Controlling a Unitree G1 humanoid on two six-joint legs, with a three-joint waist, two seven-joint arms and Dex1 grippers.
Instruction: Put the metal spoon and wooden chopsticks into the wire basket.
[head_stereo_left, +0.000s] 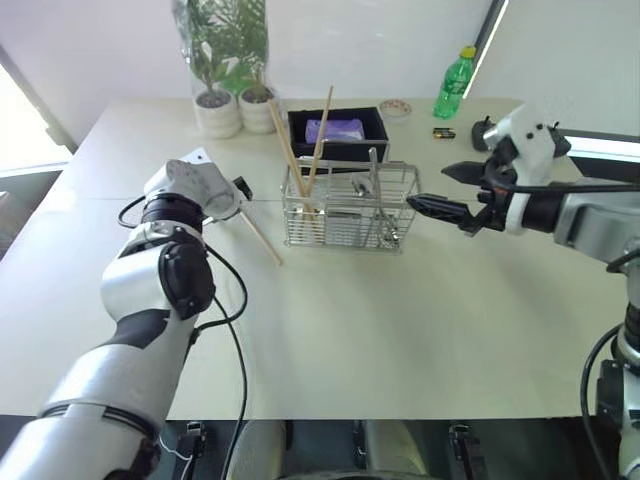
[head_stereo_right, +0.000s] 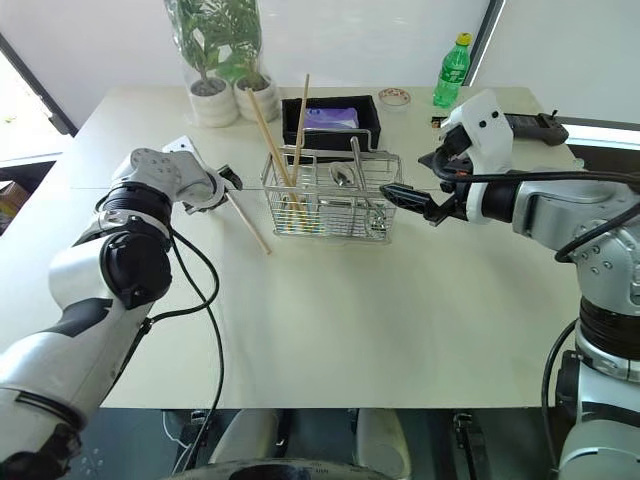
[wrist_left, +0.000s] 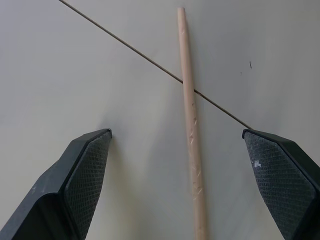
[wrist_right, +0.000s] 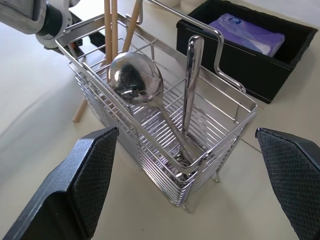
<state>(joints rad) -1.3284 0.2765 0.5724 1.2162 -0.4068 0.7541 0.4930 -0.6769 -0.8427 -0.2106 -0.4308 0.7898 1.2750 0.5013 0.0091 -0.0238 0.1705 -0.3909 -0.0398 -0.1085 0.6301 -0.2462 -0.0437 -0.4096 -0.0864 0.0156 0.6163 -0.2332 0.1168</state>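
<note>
A: What lies nearest on the desk?

B: Bare, smooth pale cream top, matte, with a thin dark seam across it. The left tool hangs just above it, its two black fingers spread wide, their inner pads cross-hatched like rubber mesh. Between them lies one of the wooden chopsticks: a round, pale tan stick with faint nicks in the grain, flat on the desk and crossing the seam. Nothing is held.

A: And from the head camera?

B: That loose stick lies slantwise just off the wire basket, at its eight o'clock. The basket is a small rectangular cage of thin bright wire grid, see-through, with an upright loop handle.

A: What is inside it?

B: Three more chopsticks stand tilted in its nine o'clock end, crossing as they rise past the rim. The metal spoon, mirror-bright with a round bowl, leans bowl-up in the other part beside a slim steel handle.

A: The right side?

B: The right tool is at the basket's three o'clock, level with its rim, fingers wide apart and empty.

A: Farther back?

B: At the basket's twelve o'clock a black rectangular tray holds a purple packet. Two white pots of green plants stand at eleven, a green plastic bottle with a yellow cap at one.
</note>
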